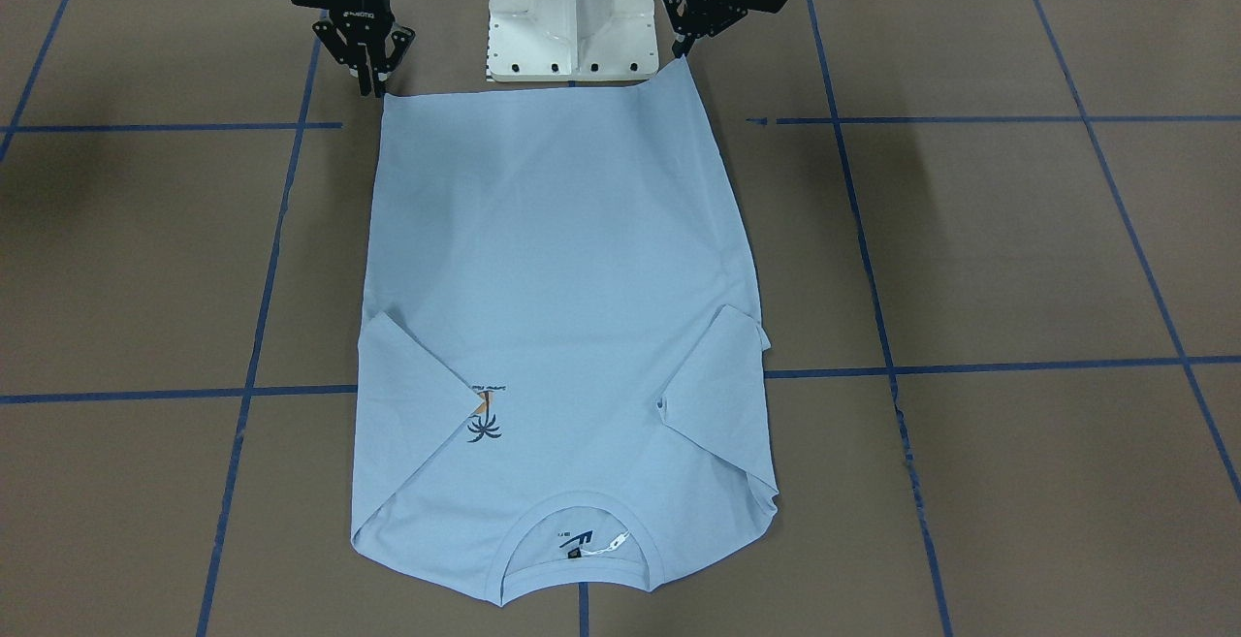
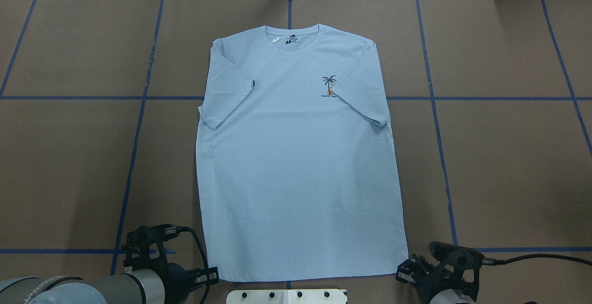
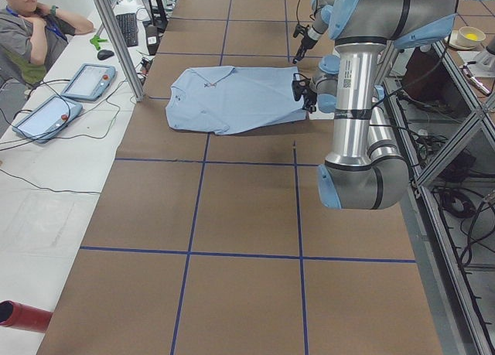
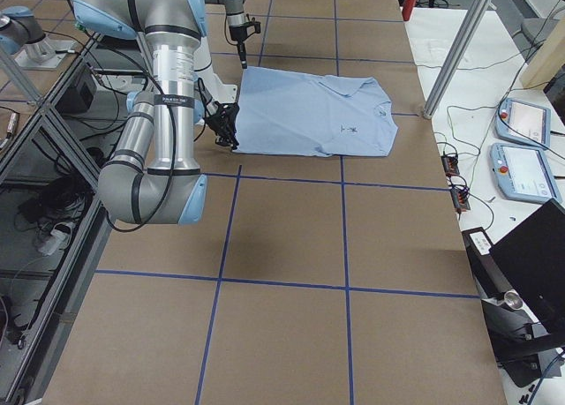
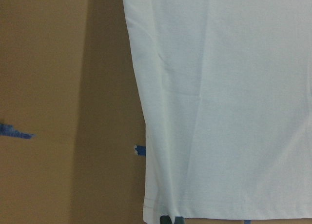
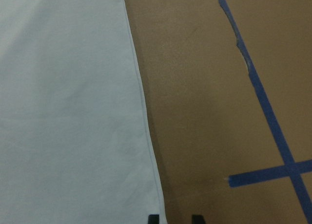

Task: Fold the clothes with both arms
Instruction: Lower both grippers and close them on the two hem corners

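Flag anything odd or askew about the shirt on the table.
Mostly tidy. The T-shirt lies mostly flat, with one hem corner held up by the left gripper, but its sleeve on the robot's right is folded inward over the edge of the palm print. The hem also runs slanted, and its corner on the robot's left sits nearer the white base.

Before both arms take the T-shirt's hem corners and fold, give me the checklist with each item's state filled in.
1. T-shirt lies flat on the table, collar away from the robot: not fully, the left gripper holds a hem corner up.
2. Both sleeves folded in over the body: ok.
3. Left gripper at its hem corner: ok.
4. Right gripper at the other hem corner: ok.
5. Right jaws apart, straddling the shirt's side edge in the right wrist view: ok.
6. Left jaws apart: no, they are shut.
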Controlling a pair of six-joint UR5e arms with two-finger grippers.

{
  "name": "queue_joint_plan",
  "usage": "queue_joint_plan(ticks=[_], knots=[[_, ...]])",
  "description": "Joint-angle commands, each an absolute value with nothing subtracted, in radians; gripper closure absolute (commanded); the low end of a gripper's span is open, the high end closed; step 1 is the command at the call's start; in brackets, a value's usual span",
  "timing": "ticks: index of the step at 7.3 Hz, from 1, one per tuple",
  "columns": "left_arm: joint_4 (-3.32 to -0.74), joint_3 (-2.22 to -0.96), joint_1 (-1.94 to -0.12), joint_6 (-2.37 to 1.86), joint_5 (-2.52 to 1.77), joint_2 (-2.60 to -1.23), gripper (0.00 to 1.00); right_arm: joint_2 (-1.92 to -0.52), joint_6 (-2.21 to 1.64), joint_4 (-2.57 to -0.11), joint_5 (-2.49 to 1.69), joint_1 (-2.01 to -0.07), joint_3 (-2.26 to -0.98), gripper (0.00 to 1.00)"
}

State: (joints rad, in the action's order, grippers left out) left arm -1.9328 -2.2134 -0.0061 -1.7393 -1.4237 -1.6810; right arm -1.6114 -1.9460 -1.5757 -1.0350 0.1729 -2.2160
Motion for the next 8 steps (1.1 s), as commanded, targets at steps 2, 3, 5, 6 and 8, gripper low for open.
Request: queue_joint_plan(ticks=[2, 3, 5, 6, 8], knots=[[-1.933, -2.212, -0.006, -1.738, -1.425, -1.68, 1.0, -1.557, -1.947, -1.58, -1.032, 0.176, -2.172, 0.18], [-1.933, -2.212, -0.005, -1.738, -1.425, -1.68, 1.0, -1.56, -1.947, -1.58, -1.032, 0.176, -2.166, 0.39], [-1.933, -2.212, -0.005, -1.738, -1.425, -1.681, 1.0, -1.559, -1.945, -1.58, -1.032, 0.173, -2.164, 0.48], [-1.933, -2.212, -0.003, -1.74, -1.425, -1.681, 1.0, -1.557, -1.945, -1.58, -1.034, 0.166, -2.164, 0.51], [-1.934, -2.215, -0.005, -1.738, -1.425, -1.683, 1.0, -1.559, -1.945, -1.58, -1.034, 0.164, -2.16, 0.63]])
